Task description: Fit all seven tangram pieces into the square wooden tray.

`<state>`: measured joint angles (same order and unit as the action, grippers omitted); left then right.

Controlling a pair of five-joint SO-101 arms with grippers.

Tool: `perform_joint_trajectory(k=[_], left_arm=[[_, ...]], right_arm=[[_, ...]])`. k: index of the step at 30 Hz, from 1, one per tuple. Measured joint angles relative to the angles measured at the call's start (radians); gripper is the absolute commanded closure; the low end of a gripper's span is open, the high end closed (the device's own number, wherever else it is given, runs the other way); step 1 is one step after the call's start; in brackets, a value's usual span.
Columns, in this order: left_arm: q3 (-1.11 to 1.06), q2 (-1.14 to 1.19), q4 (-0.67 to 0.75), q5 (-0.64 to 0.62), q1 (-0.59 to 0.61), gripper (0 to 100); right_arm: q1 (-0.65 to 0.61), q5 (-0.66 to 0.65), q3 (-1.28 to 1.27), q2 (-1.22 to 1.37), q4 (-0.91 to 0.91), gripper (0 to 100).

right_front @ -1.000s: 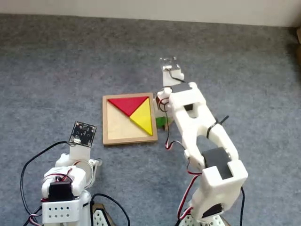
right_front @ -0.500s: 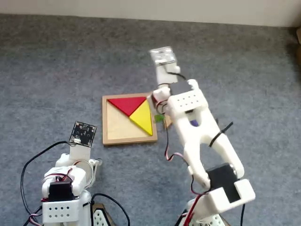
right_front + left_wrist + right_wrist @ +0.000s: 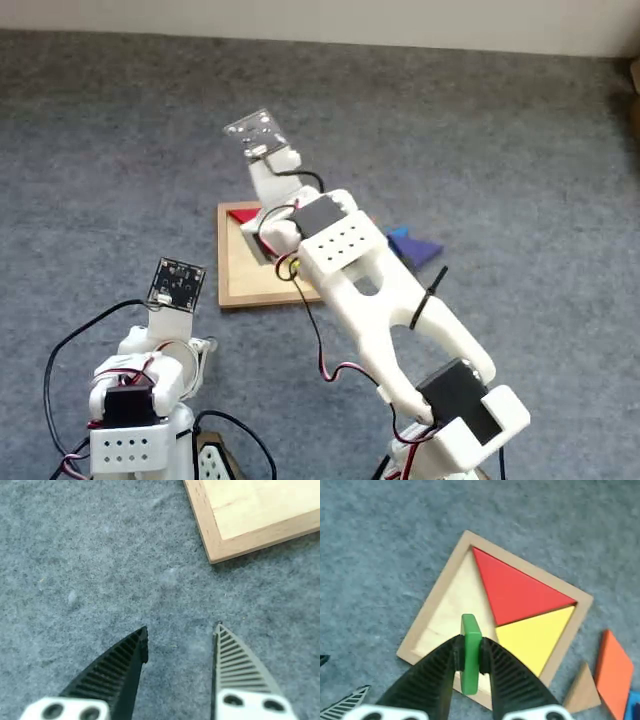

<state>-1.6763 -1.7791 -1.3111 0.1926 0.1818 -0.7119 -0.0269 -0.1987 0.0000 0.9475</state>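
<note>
Some indoor room: grey carpet meets pale wall.

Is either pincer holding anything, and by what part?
The green piece, on edge, pinched across its flat faces by the right pincer; the left pincer is open and empty.

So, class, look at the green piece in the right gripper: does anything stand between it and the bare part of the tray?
Nothing visible does. The green piece, held by the right gripper, hangs over the tray's bare wood; the red triangle and yellow triangle lie in the other half.
</note>
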Motion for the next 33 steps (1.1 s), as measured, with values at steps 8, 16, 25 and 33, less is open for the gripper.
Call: perform_joint_trajectory(k=[8,16,25,33], left_arm=[[0.0,0.0,0.0,0.0,0.0,79],[0.0,0.0,0.0,0.0,0.0,79],[0.0,0.0,0.0,0.0,0.0,79],[0.0,0.0,0.0,0.0,0.0,79]], right_arm=[[-0.038,-0.006,0.002,0.17,-0.014,99.2],[-0.038,-0.064,0.037,0.195,-0.025,87.7],[0.037,-0.115,0.152,0.195,0.009,85.3],[0.077,-0.115,0.21,0.072,0.241,93.0]])
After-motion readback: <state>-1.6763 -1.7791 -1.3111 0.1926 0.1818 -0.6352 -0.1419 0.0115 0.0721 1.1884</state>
